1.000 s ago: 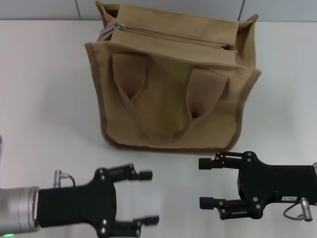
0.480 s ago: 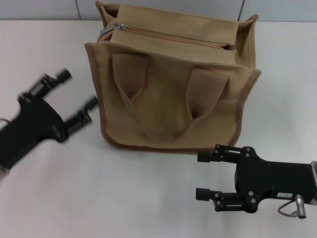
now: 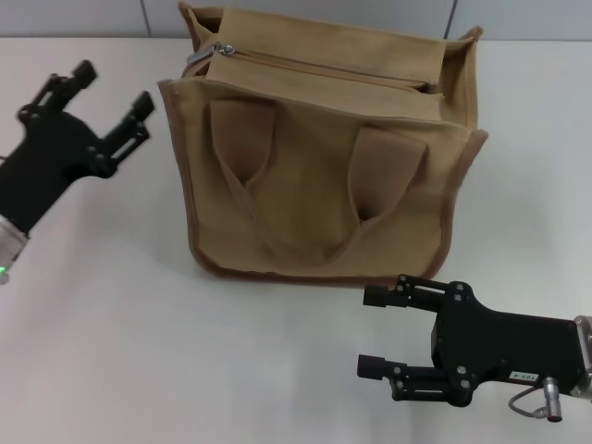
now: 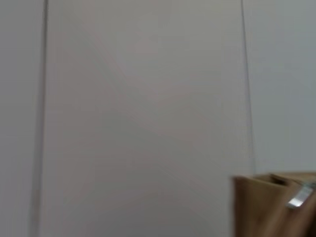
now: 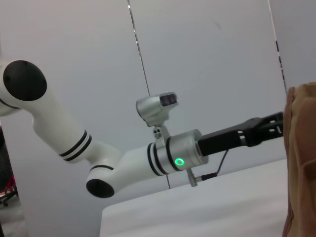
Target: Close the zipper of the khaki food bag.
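I have the white surface (image 3: 111, 333) filling most of my head view, with a pale panelled wall (image 3: 296, 14) along its far edge. The khaki food bag (image 3: 324, 176) stands upright near the far middle of the surface, its broad front panel facing me and its wide fabric handle (image 3: 305, 194) drooping flat against that panel. Darker brown trim runs down the bag's edges and along its base.

My left arm reaches in from the left side; its left tool (image 3: 111, 92) hovers above the surface just beside the bag's upper left corner, apart from the fabric, with its two black fingers spread and nothing between them. The right tool (image 3: 375, 328) sits low near me, in front of the bag's right lower corner and clear of it, also spread wide and empty, fingers pointing to my left.

From the right wrist view I see the left arm (image 5: 123, 158) stretched across, a green light on its wrist, its dark end reaching the edge of the bag (image 5: 301, 158).

The zipper (image 3: 324, 69) runs along the bag's top, and its small silver pull tab (image 3: 208, 54) lies at the left end; the left wrist view catches that tab (image 4: 301, 196) at the bag's corner
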